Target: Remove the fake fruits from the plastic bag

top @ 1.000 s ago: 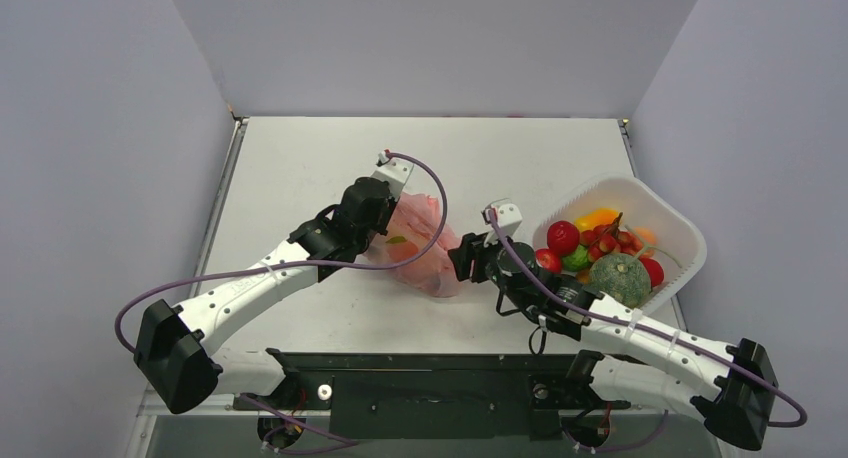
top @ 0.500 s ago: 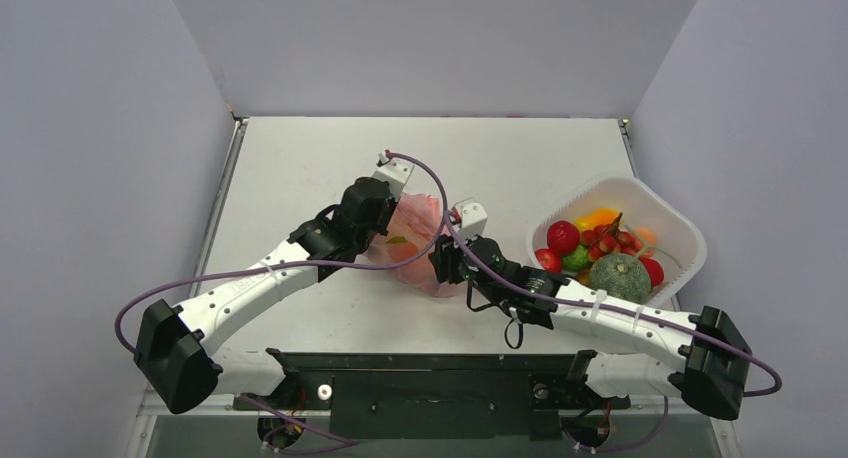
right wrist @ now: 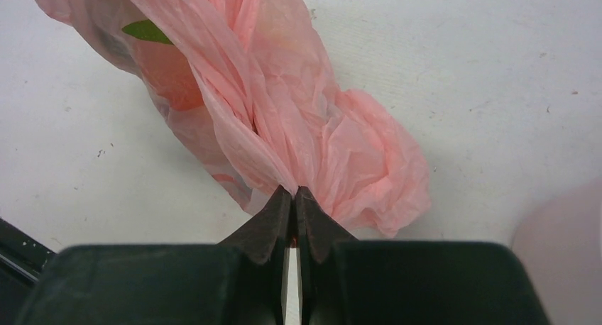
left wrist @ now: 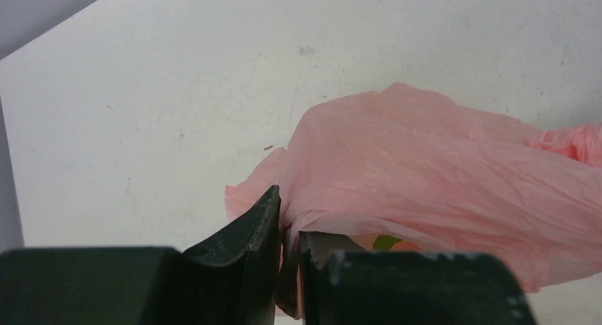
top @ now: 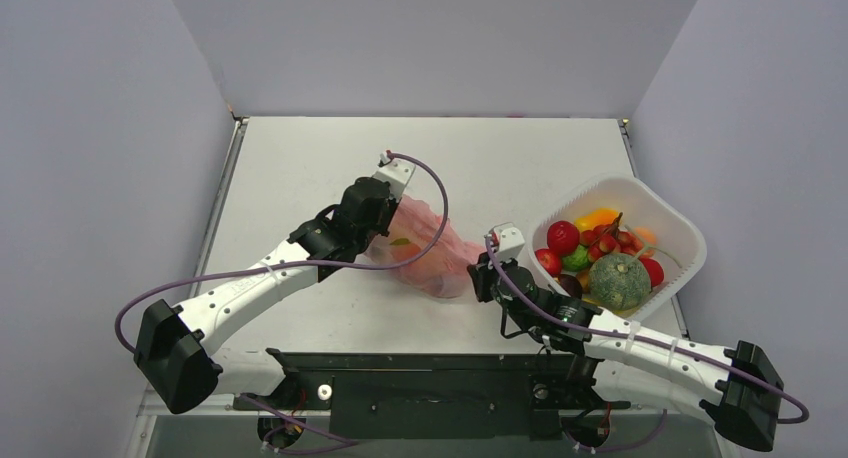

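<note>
White tabletop spreads under both arms. Nearest, the right gripper is clamped on a twisted fold of the plastic bag. It has drawn back rightward since half a second ago, stretching the film. One orange fruit sits inside. Farther on, the left gripper pinches the opposite edge. Beyond, the white basket holds the other fake fruits. The pull probably aims to open the mouth.
</note>
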`<action>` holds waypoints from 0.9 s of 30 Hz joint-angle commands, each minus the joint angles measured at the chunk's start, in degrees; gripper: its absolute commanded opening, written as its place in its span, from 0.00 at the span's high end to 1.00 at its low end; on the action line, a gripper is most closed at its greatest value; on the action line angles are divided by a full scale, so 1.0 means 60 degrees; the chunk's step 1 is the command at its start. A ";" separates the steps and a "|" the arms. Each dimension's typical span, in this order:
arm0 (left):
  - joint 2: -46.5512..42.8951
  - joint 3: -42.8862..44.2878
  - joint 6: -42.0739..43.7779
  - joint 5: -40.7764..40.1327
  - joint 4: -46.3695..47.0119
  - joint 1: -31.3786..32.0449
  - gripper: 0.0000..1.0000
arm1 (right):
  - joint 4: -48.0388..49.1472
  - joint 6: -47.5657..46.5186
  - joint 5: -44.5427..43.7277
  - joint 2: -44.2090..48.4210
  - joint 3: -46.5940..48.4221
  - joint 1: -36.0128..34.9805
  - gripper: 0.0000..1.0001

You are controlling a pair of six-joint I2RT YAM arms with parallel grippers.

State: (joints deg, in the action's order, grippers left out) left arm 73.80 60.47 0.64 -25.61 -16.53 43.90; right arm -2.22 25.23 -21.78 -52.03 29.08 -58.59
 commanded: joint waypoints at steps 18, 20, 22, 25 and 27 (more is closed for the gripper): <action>-0.2445 -0.1838 0.0579 0.4630 0.3452 0.0117 0.18 | -0.0057 0.0003 -0.0111 0.0016 0.0379 -0.0050 1.00; -0.2114 -0.1638 0.0409 0.4555 0.3297 0.0230 0.18 | -0.0043 0.0012 -0.0089 -0.0010 0.0402 -0.0048 1.00; -0.1756 -0.1503 0.0263 0.4379 0.3169 0.0336 0.18 | -0.0041 0.0031 -0.0052 -0.0027 0.0443 -0.0050 1.00; -0.1258 -0.1358 0.0147 0.4347 0.3094 0.0463 0.18 | 0.0032 0.0060 0.0090 -0.0077 0.0455 -0.0050 1.00; -0.0997 -0.1243 0.0091 0.4343 0.2981 0.0552 0.18 | 0.0135 0.0100 0.0183 -0.0129 0.0456 -0.0063 1.00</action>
State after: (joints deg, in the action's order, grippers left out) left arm 65.80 49.28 2.55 -0.08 0.12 46.22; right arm -3.90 25.15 -21.91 -52.40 29.36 -58.59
